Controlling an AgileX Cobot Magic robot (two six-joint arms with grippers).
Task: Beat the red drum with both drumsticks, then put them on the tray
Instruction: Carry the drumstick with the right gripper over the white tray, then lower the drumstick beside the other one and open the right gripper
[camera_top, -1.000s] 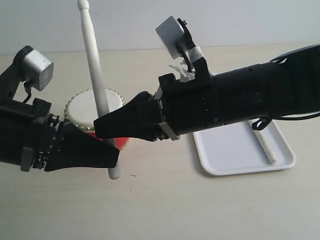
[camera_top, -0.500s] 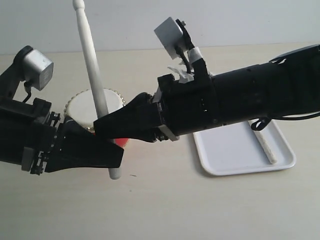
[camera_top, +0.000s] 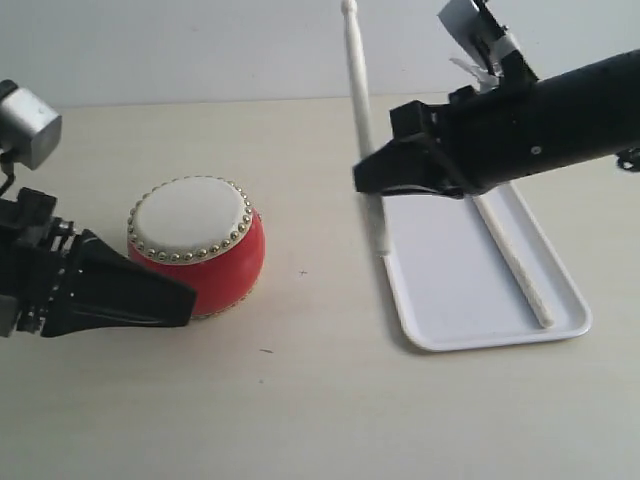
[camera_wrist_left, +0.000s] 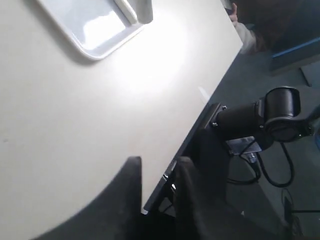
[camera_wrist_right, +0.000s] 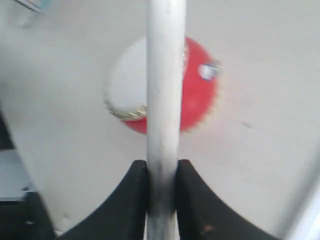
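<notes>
Got one drumstick (camera_top: 520, 275) in tray (camera_top: 450, 290), frame right. Clamping other drumstick (camera_top: 356, 90) upright in right gripper (camera_top: 362, 180), top centre: to lay down. Idling left gripper (camera_top: 190, 298) empty, fingers slightly apart.

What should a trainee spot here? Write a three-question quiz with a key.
1. True or false: one drumstick lies in the tray.
2. Which gripper clamps the other stick? A) left B) right C) neither
3. Fill in: the red drum stands on the ____, apart from the tray.
Key: 1 true; 2 B, the right gripper; 3 table.
</notes>
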